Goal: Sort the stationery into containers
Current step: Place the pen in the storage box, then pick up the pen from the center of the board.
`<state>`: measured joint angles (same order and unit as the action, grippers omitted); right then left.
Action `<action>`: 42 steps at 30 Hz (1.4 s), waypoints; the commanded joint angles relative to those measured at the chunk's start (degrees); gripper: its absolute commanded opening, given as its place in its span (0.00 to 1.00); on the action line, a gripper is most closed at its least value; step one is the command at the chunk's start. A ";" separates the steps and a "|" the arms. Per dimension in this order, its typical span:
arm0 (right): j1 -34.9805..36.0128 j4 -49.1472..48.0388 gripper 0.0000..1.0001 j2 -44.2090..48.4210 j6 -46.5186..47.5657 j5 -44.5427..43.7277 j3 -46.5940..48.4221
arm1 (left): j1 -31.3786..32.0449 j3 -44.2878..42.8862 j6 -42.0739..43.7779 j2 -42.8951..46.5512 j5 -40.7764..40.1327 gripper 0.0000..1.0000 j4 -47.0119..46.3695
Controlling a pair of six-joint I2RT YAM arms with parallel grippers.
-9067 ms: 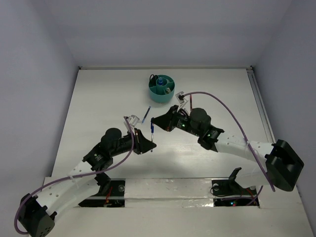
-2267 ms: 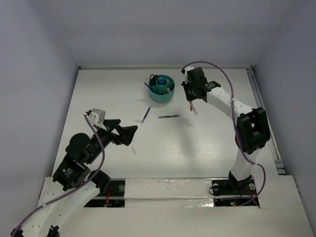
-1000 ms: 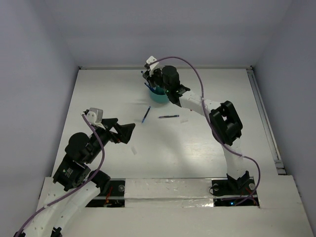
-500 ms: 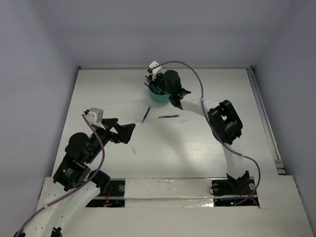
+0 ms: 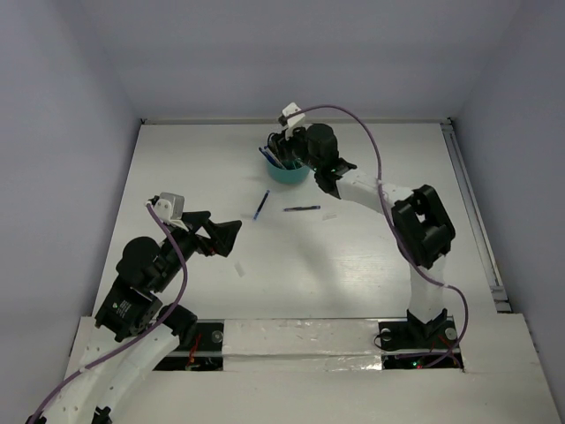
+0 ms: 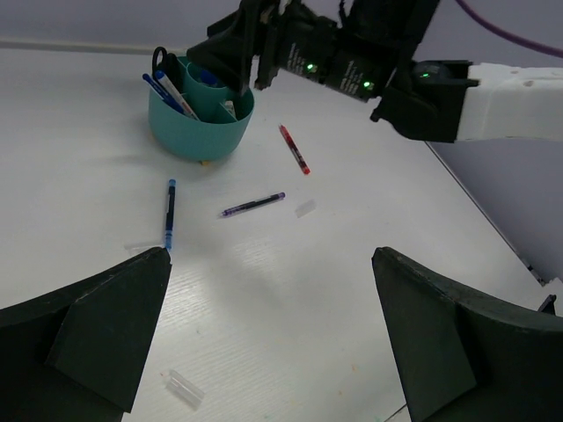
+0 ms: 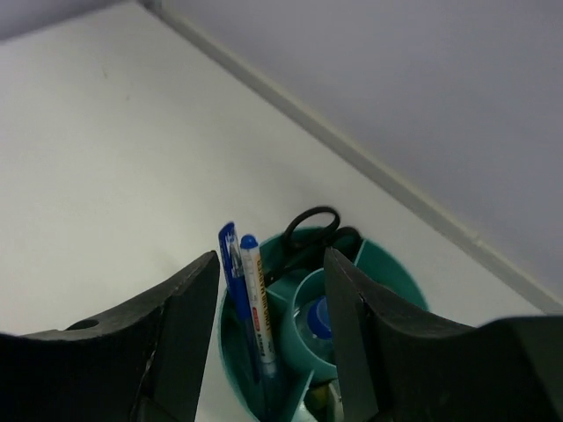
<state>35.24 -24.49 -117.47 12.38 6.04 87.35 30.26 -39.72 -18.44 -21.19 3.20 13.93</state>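
Observation:
The teal cup (image 5: 289,174) stands at the back middle of the table. My right gripper (image 5: 281,152) hangs just above it, open, with nothing between its fingers. In the right wrist view the gripper (image 7: 272,257) looks down into the cup (image 7: 405,278), where two blue pens (image 7: 259,299) stand in one compartment, black scissors (image 7: 312,227) in another and a blue bit (image 7: 320,316) in the centre. A blue pen (image 5: 261,205) and a dark pen (image 5: 302,209) lie in front of the cup. A red pen (image 6: 294,149) lies beside it. My left gripper (image 5: 231,237) is open, above the table.
A clear cap (image 5: 238,269) lies near my left gripper, also seen as the clear cap (image 6: 186,387) in the left wrist view. A small pale bit (image 6: 305,208) rests by the dark pen (image 6: 252,205). Walls close the table at the back and sides.
My right gripper has opened over the cup, and it has moved toward the back of the table. The left arm has moved up and aside, and its gripper has opened.

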 commanded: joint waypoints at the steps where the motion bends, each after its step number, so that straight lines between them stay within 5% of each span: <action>1: -0.09 -3.99 0.57 9.35 -3.67 -2.34 -3.57 | -0.20 0.70 0.77 -0.34 1.02 0.99 -3.21; 3: -0.09 -3.03 0.49 13.90 -6.22 -5.93 -6.13 | -0.20 0.70 0.77 -0.26 1.02 0.99 -3.30; 6: -0.70 8.80 0.13 17.00 -12.10 -13.66 -7.29 | -0.20 0.79 0.77 0.01 1.19 0.99 -3.47; 8: -2.45 19.50 0.00 19.02 -19.98 -15.79 -7.89 | -0.20 0.88 0.77 0.01 1.37 0.99 -3.47; 13: -6.06 28.17 0.07 24.29 -28.19 -16.50 -16.85 | -0.20 1.14 0.68 -0.60 2.16 0.99 -3.74; 17: -10.27 32.47 0.39 24.14 -29.52 -15.37 -19.06 | -0.20 1.32 0.59 -2.01 3.12 0.99 -4.00; 21: -14.23 39.50 0.54 17.75 -27.24 -13.17 -12.75 | -0.20 1.23 0.42 -3.15 3.30 0.99 -3.91; 29: -17.66 51.98 0.54 2.43 -23.11 -13.78 6.57 | -0.20 1.23 -0.11 -2.80 1.54 0.99 -3.30; 42: -18.28 59.73 0.43 -13.47 -21.08 -14.22 21.62 | -0.20 1.23 -0.02 -4.56 3.74 0.99 -3.65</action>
<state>17.23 32.25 -128.66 -9.98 -7.77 104.57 30.26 -38.89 -18.41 -24.95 5.50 13.02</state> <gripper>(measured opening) 0.434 0.990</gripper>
